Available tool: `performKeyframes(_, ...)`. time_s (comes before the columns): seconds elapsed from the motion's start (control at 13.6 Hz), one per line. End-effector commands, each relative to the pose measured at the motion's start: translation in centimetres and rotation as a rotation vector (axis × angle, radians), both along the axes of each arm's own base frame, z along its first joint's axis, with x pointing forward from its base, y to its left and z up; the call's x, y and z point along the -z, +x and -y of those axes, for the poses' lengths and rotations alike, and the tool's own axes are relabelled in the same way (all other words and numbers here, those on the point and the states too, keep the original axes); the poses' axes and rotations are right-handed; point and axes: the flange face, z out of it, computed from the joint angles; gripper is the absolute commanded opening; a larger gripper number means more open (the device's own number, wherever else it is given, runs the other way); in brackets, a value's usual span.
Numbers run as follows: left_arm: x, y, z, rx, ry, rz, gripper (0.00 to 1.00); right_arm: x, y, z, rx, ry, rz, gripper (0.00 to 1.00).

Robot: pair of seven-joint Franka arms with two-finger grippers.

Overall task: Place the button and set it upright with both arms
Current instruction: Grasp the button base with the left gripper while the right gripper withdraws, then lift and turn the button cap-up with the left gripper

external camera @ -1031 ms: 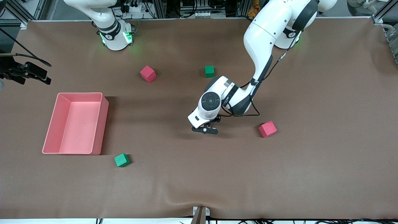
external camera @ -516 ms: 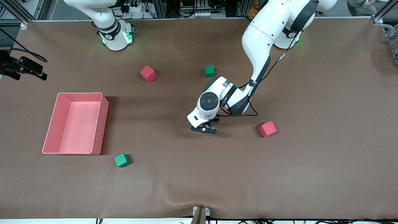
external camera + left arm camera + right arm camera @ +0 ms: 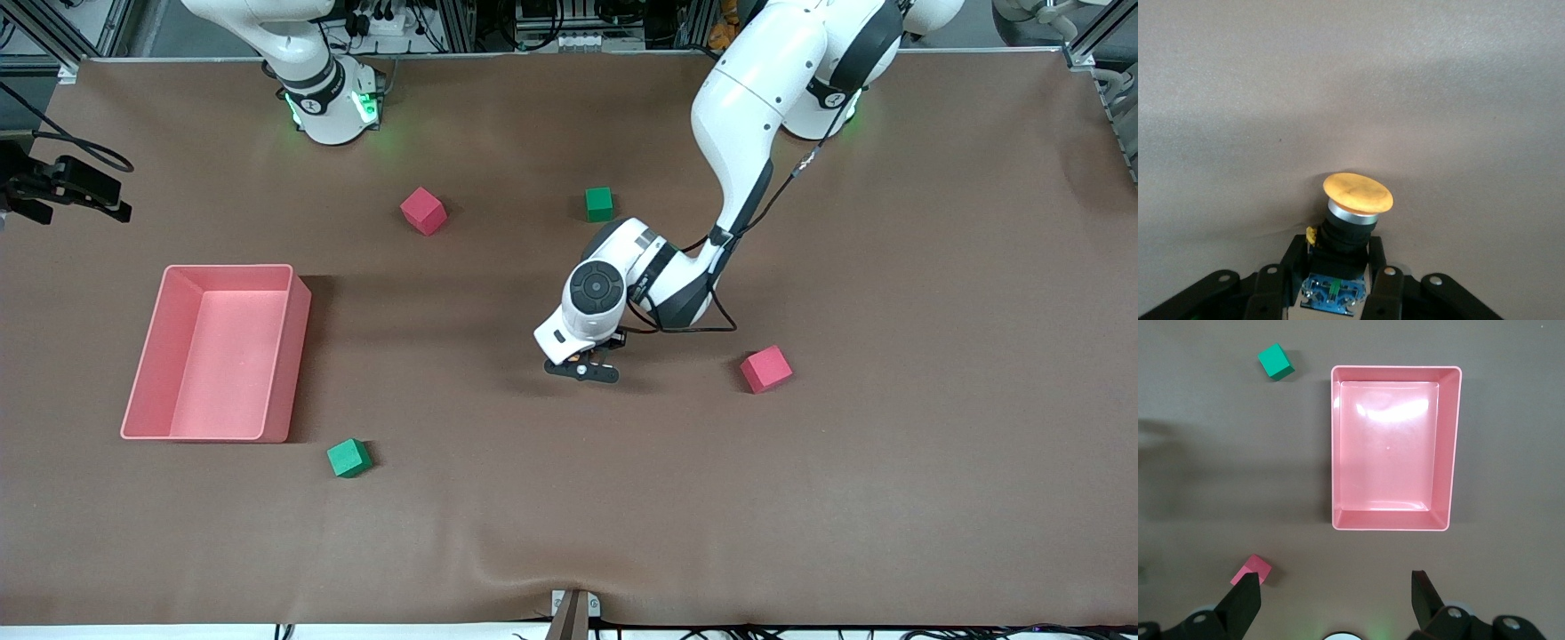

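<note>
My left gripper [image 3: 583,371] is shut on the button and holds it low over the brown mat near the table's middle. In the left wrist view the button [image 3: 1357,195] shows its round orange cap, silver ring and black body between the two black fingers [image 3: 1293,257] of the left gripper [image 3: 1336,247]. Under the hand in the front view the button is almost hidden. My right gripper [image 3: 80,191] hangs high at the right arm's end of the table, over the area beside the pink bin. In the right wrist view the right gripper [image 3: 1335,580] is open and empty.
A pink bin [image 3: 147,364] stands toward the right arm's end; it also shows in the right wrist view [image 3: 1451,447]. Red cubes [image 3: 422,211] [image 3: 765,369] and green cubes [image 3: 599,204] [image 3: 348,458] lie scattered on the mat.
My left gripper has closed on the button. My right gripper has drifted toward the edge of the front view.
</note>
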Motion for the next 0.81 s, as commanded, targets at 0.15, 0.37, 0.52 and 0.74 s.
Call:
performKeyframes(0.15,-4.8,0.7,0.9,-0.103,-0.019,0.061,0.00,-0.9,-0.4,0.5,-0.001,-0.009,-0.006,1.00)
performKeyframes(0.37,-6.2,-1.3,3.3,-0.324,-0.013,0.064,0.00,-1.0,-0.4,0.4,-0.002,0.000,-0.002,1.00)
performKeyframes(0.52,-7.5,-2.3,4.4,-0.434,0.035,0.160,0.00,-1.0,-0.4,0.4,-0.003,0.000,-0.002,1.00)
performKeyframes(0.74,-7.9,-5.2,7.1,-0.540,0.083,0.283,0.00,-1.0,-0.4,0.4,-0.002,0.000,-0.002,1.00)
